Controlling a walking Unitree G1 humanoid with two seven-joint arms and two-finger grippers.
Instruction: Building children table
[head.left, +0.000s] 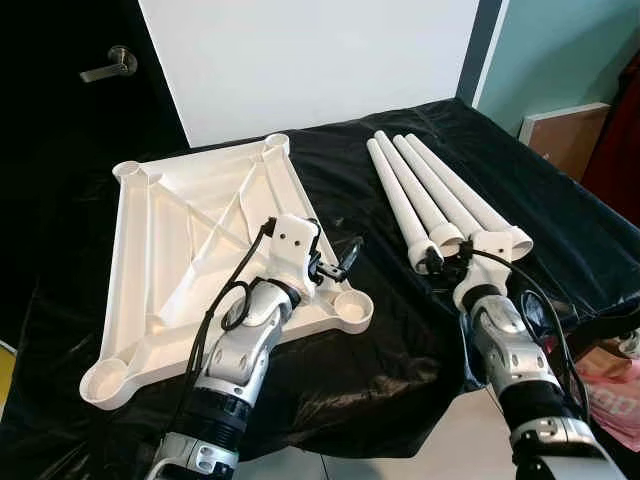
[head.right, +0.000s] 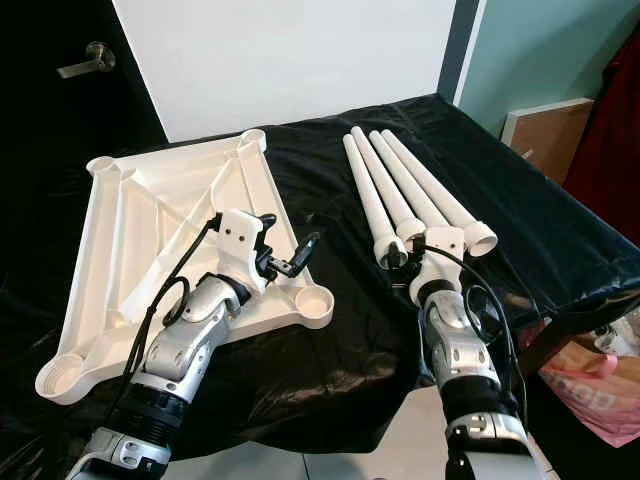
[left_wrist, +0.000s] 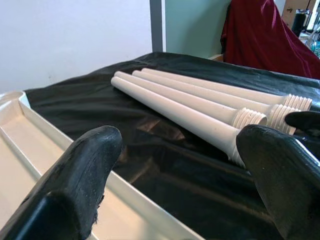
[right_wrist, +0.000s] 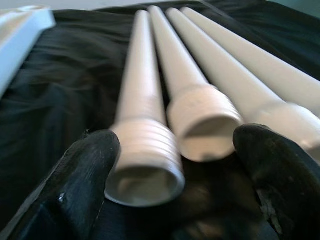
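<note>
So far you have nothing assembled: table panel (head.left: 190, 255) upside down on the black-draped tabletop (head.left: 400, 330), four legs (head.left: 430, 195) loose beside it, left gripper (head.left: 338, 262) open over a corner socket, right gripper (right_wrist: 175, 170) open around two threaded ends.

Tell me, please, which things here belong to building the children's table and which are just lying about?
Belong to the job:
- upturned white tabletop, corner sockets facing up
- four white threaded legs, lying side by side
- left gripper, open by the tabletop's near corner
- right gripper, open at the legs' threaded ends

Just lying about:
- black cloth
- pink bag
- red fabric
</note>
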